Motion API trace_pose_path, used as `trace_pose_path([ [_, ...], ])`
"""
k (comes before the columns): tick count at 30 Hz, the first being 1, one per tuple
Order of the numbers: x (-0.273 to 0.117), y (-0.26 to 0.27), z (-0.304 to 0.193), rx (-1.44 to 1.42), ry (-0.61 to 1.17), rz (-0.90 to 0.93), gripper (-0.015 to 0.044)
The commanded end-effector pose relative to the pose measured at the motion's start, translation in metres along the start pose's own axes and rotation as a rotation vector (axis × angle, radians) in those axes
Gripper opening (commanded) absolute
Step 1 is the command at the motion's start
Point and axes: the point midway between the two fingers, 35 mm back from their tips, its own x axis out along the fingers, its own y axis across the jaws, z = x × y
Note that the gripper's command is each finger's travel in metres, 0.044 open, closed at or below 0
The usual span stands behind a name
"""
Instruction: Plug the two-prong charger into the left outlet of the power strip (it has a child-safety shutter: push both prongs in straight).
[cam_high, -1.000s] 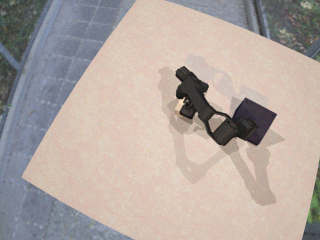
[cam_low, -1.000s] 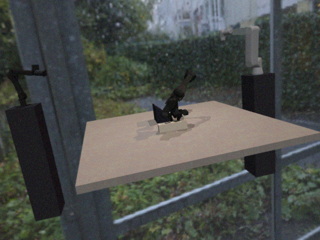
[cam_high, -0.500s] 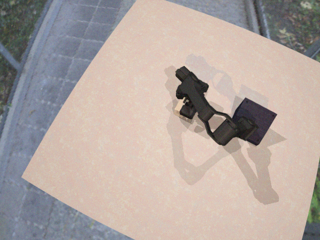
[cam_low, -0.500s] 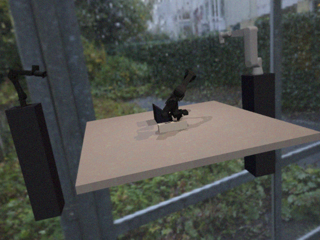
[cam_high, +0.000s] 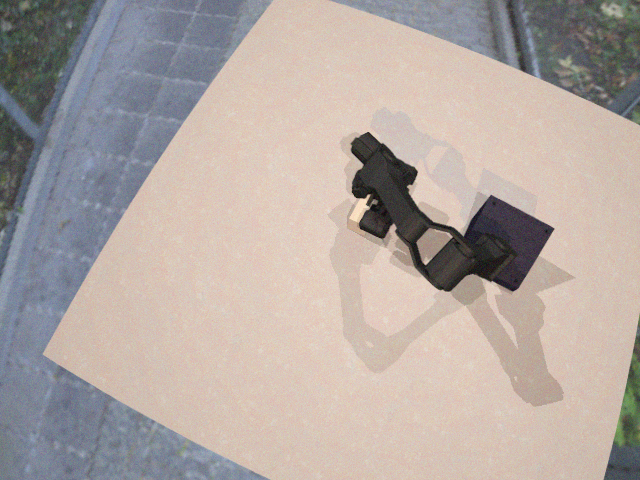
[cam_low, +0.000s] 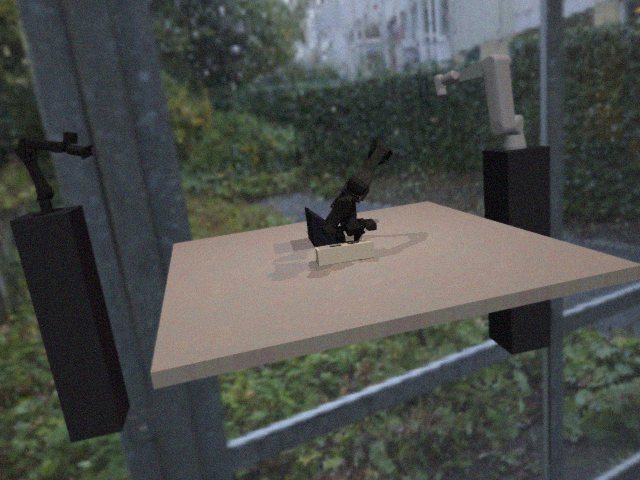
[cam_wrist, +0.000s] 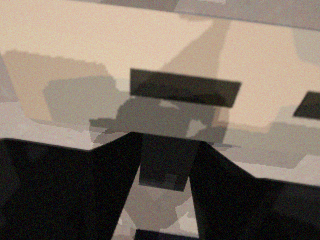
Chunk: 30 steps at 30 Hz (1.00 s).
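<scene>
Clamping the charger (cam_wrist: 162, 162), the tool (cam_wrist: 164, 200) hangs just above the power strip (cam_low: 344, 252).

Tan table top (cam_high: 217, 289) outdoors; grey paving (cam_high: 129, 67) below, hedge (cam_low: 361, 113) behind, dull daylight

Cream power strip (cam_low: 344, 252), black gripper (cam_wrist: 165, 200), tan table (cam_high: 217, 289).

Power strip (cam_high: 355, 219): mostly hidden under arm in top view, only pale end showing at 9 o'clock of wrist.
Charger (cam_wrist: 165, 162): prongs hidden, dark body alone visible between fingers.
Second outlet slot (cam_wrist: 308, 105): cut off at 3 o'clock edge.
Gripper (cam_low: 356, 225): too small in exterior view.
</scene>
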Motion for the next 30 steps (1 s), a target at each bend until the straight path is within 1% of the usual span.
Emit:
trace_pose_path([
  [1, -0.0014, 0.0014, 0.0068, -0.023, -0.026, 0.001, 0.0],
  [30, -0.0051, 0.0016, 0.007, -0.023, -0.026, 0.001, 0.0],
])
